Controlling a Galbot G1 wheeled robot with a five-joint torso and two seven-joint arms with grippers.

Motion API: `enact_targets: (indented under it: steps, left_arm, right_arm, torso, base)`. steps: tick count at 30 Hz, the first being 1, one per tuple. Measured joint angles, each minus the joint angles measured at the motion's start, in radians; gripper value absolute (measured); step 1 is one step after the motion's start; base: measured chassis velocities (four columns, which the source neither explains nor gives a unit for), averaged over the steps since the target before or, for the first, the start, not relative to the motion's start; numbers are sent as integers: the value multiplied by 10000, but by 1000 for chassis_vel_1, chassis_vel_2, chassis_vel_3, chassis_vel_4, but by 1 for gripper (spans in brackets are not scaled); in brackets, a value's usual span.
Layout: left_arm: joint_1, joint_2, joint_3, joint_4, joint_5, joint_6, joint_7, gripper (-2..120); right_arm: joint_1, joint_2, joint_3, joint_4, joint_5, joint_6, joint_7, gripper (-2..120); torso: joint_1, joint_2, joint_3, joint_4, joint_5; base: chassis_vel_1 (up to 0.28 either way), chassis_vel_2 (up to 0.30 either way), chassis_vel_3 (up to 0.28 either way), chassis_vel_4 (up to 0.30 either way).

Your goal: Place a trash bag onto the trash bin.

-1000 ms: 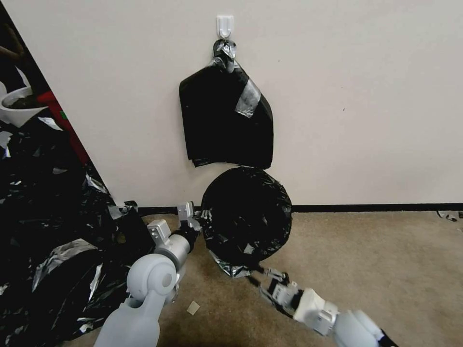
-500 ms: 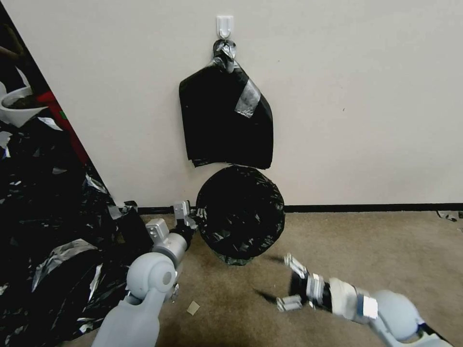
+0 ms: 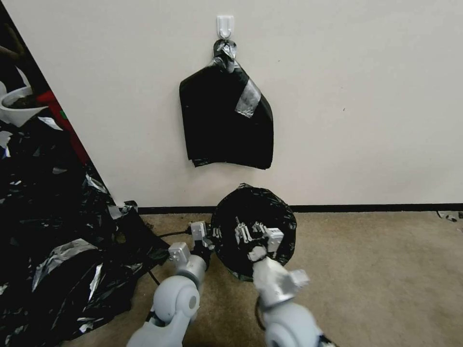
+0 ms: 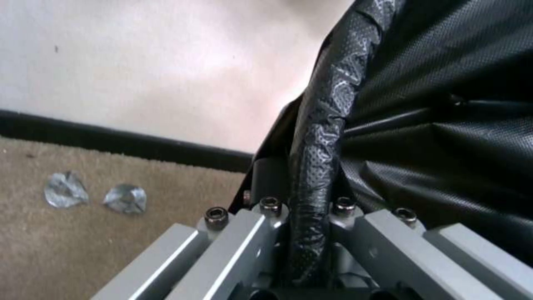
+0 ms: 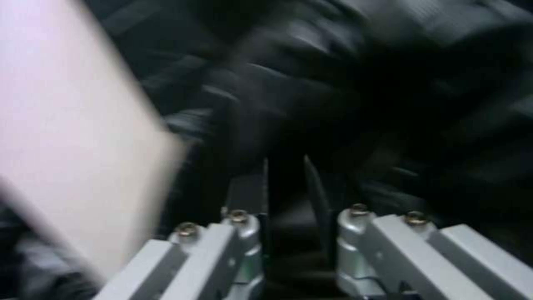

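Observation:
The trash bag [image 3: 270, 214] is a glossy black round mass on the carpet by the wall, and the trash bin is hidden under it. My left gripper [image 3: 208, 236] sits at the bag's left edge, shut on a rolled strip of the bag [image 4: 319, 137]. My right gripper [image 3: 253, 232] is at the bag's open mouth. It is open by a narrow gap, with black plastic [image 5: 355, 96] close in front of it.
A flat stack of black bags [image 3: 225, 123] hangs on a white wall hook [image 3: 225, 25] just above. Sprawling black sheeting [image 3: 53, 231] covers the floor at left, with a white bowl [image 3: 14, 108] behind it. Bare carpet [image 3: 376, 270] lies to the right. Two foil scraps [image 4: 94, 196] lie near the baseboard.
My right arm swung in from the floor at the right to the bag's open mouth. The bag and my left gripper shifted right and a little lower.

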Motion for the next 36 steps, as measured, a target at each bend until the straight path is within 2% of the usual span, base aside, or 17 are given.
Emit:
enact_targets:
  steps: [1,2,3,5,9,11,12,13,14,15,18,23,28,36]
  left_arm:
    - [18,11,-4,-27,21,-27,22,1]
    - [54,36,-22,-78,73,-71,68,1]
    - [54,36,-22,-78,73,-71,68,1]
    - [97,70,-39,-123,256,-140,164,1]
    - [134,102,-39,-128,662,-317,371,1]
    - [160,113,-35,-127,933,-451,542,1]
    - [174,112,-30,-128,1132,-547,666,1]
    - [198,113,-16,-126,1641,-837,1048,1]
    - [201,118,-14,-112,1858,-984,1216,1]
    - [201,118,-14,-112,1858,-984,1216,1]
    - [227,121,-10,-74,2313,-1355,1604,1]
    - [330,106,46,-132,2423,-1472,1831,1]
    - [401,117,46,-250,2422,-1482,1871,1]
    - [361,93,94,-212,2371,-1418,1871,1]
  right_arm:
    - [67,112,9,-119,-128,-123,343,14]
    - [190,306,51,-370,-412,-439,1105,7]
    - [190,306,51,-370,-412,-439,1105,7]
    - [360,471,100,-628,-618,-905,1908,0]
    - [599,558,30,-903,-659,-1535,2563,0]
    - [808,550,-88,-1098,-532,-1900,2765,0]
    - [925,517,-196,-1180,-335,-2217,2892,0]
    - [1344,267,-441,-1205,744,-3494,3149,0]
    - [1508,147,-555,-1183,1288,-4083,3239,0]
    - [1508,147,-555,-1183,1288,-4083,3239,0]
    - [2014,-127,-735,-1169,2399,-5139,3305,0]
    - [2562,-262,-680,-1559,2747,-5577,3306,0]
    - [2982,-471,-431,-2114,2528,-5775,3307,0]
    - [2786,-640,-183,-2064,507,-5543,2859,0]
  torso:
    - [-1,0,0,0,1]
    - [0,0,0,-1,0]
    - [0,0,0,-1,0]
    - [0,0,-1,0,-18]
    - [-1,0,-1,1,-20]
    - [0,0,0,0,4]
    - [0,0,0,-2,16]
    - [-1,0,-1,-2,10]
    - [0,0,0,-3,11]
    - [0,0,0,-3,11]
    - [0,0,0,-2,7]
    - [0,0,0,-2,4]
    - [0,0,0,-2,3]
    - [0,0,0,-2,2]
  base:
    - [0,0,0,0]
    - [0,0,0,0]
    - [0,0,0,0]
    - [0,0,0,0]
    - [0,0,0,0]
    - [0,0,0,0]
    - [0,0,0,0]
    - [0,0,0,0]
    - [0,0,0,0]
    - [0,0,0,0]
    - [0,0,0,0]
    - [0,0,0,0]
    - [0,0,0,0]
    - [0,0,0,0]
